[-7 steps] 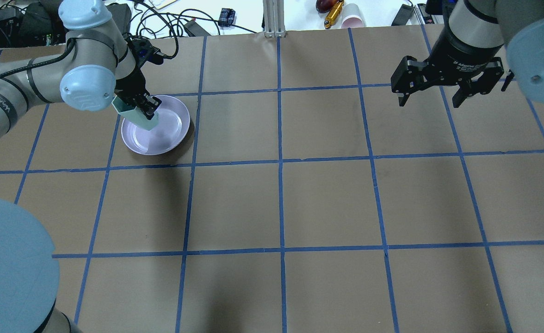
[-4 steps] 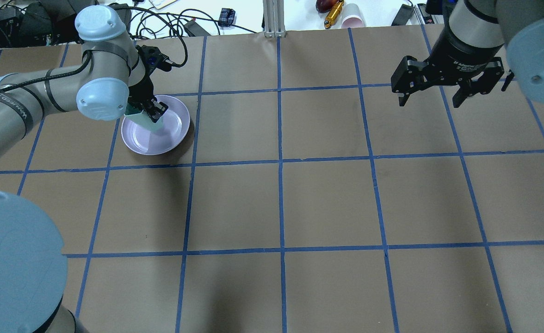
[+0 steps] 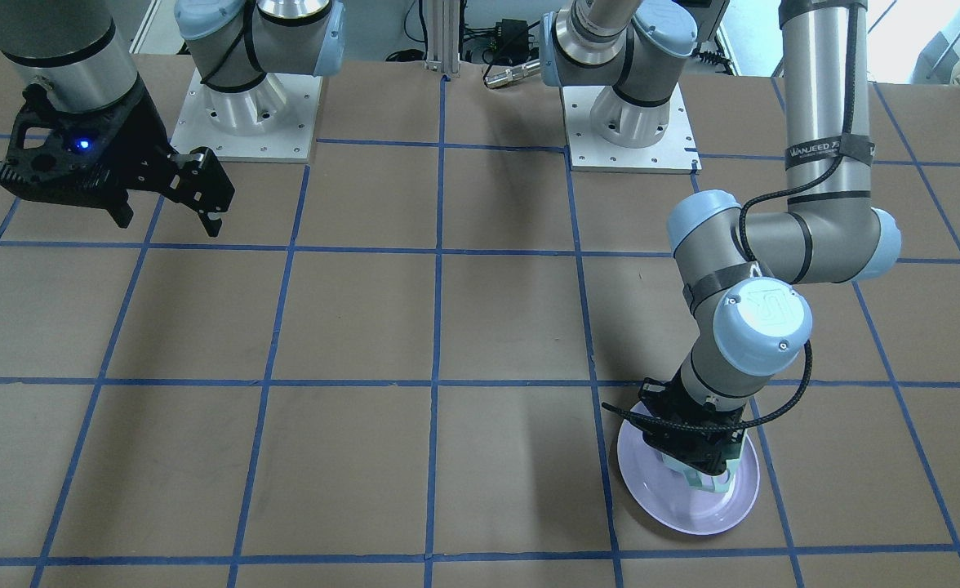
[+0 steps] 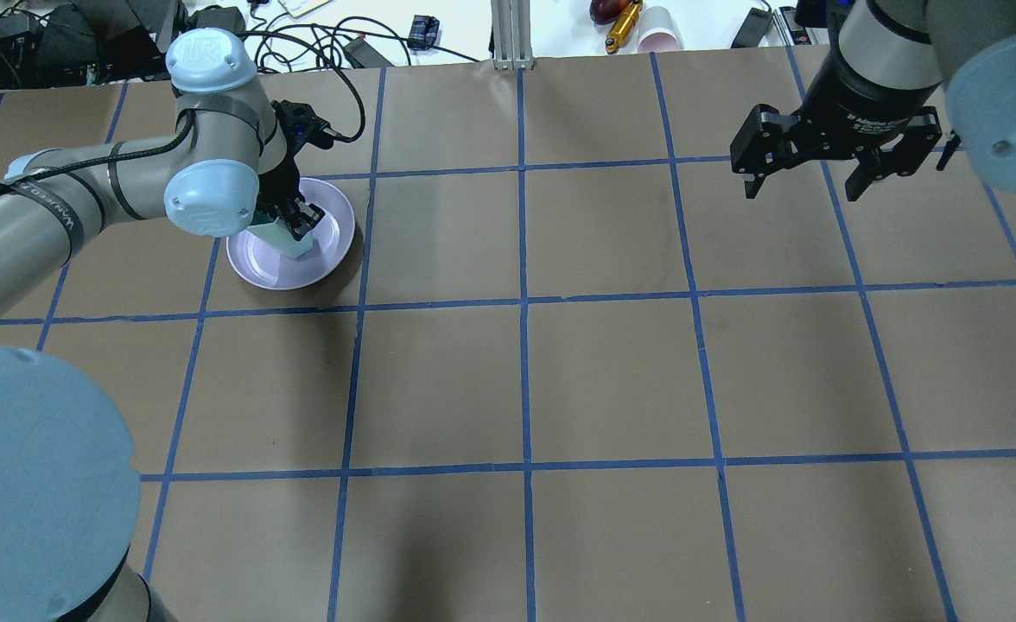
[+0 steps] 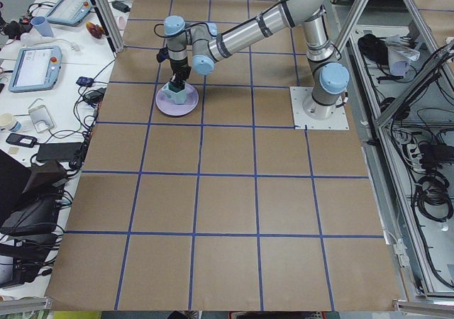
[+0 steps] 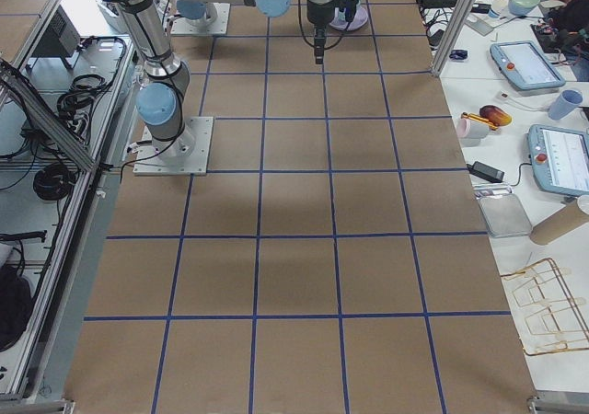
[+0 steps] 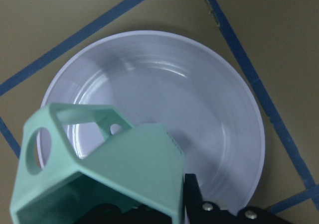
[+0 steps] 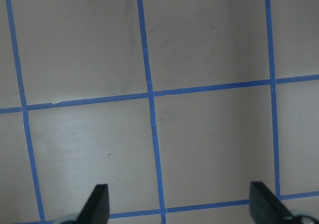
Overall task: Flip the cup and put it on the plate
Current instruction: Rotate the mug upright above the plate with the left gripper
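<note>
While the left end effector [image 4: 299, 221] pinched the wall of the pale mint-green faceted mug [image 7: 124, 184] over the glossy lavender round plate [image 7: 209, 104], the sensible course seemed to be settling its base flat near the plate's middle before releasing. The right end effector [image 4: 802, 192] hung spread, well apart.

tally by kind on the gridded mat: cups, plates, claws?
cup: 1
plate: 1
claws: 2 (left claw shut on the cup over the plate, right claw open and holding nothing)
total: 4
</note>
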`<state>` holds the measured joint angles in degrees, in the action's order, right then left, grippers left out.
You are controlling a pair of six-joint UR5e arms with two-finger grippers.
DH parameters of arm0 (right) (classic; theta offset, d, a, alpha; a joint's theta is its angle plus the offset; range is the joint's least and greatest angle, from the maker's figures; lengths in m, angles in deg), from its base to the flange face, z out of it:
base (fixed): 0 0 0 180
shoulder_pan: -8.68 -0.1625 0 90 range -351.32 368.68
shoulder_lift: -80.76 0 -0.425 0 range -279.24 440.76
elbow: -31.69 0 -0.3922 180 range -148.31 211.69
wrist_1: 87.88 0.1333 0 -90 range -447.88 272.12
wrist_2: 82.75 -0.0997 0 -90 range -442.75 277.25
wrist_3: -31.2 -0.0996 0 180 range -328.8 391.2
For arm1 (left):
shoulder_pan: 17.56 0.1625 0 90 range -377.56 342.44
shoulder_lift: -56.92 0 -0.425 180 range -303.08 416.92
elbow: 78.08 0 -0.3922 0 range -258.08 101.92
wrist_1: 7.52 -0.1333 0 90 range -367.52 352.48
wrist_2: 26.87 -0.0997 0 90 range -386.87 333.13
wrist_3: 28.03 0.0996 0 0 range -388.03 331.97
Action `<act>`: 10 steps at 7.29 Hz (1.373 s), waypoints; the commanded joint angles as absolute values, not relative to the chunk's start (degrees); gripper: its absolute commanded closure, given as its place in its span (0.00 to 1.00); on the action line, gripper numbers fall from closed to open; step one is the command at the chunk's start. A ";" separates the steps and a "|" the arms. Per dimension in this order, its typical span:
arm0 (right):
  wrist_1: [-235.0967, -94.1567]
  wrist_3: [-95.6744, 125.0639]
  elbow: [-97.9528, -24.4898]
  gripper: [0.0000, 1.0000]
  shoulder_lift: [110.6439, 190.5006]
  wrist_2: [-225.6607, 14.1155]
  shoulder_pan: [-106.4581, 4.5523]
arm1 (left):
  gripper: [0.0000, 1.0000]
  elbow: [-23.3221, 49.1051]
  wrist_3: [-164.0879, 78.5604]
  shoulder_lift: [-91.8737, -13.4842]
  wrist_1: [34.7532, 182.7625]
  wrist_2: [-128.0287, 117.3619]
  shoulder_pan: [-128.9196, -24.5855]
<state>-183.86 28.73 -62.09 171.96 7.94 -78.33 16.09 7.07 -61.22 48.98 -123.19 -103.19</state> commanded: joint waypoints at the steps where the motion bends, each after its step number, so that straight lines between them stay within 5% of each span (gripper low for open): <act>1: -183.86 28.73 -62.09 0.00 171.91 7.95 -78.33 | 1.00 17.10 7.12 -61.30 48.91 -123.72 -103.43; 4: -183.86 28.73 -62.09 0.00 171.91 7.95 -78.33 | 1.00 17.20 7.04 -61.39 48.90 -123.63 -103.43; 5: -183.86 28.73 -62.09 0.00 171.99 7.95 -78.33 | 0.79 17.20 7.04 -61.39 48.90 -123.55 -103.43; 6: -183.86 28.73 -62.09 0.00 172.00 7.95 -78.33 | 0.22 17.20 6.86 -61.39 48.90 -123.37 -103.43; 8: -183.86 28.73 -62.09 0.00 171.91 7.95 -78.33 | 0.02 17.28 6.86 -61.39 48.90 -123.28 -103.43; 10: -183.86 28.73 -62.09 0.00 171.91 7.95 -78.33 | 0.00 17.28 6.42 -60.69 49.43 -123.20 -103.43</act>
<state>-183.86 28.73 -62.09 171.92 7.94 -78.33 17.28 6.71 -61.16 49.11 -123.27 -103.42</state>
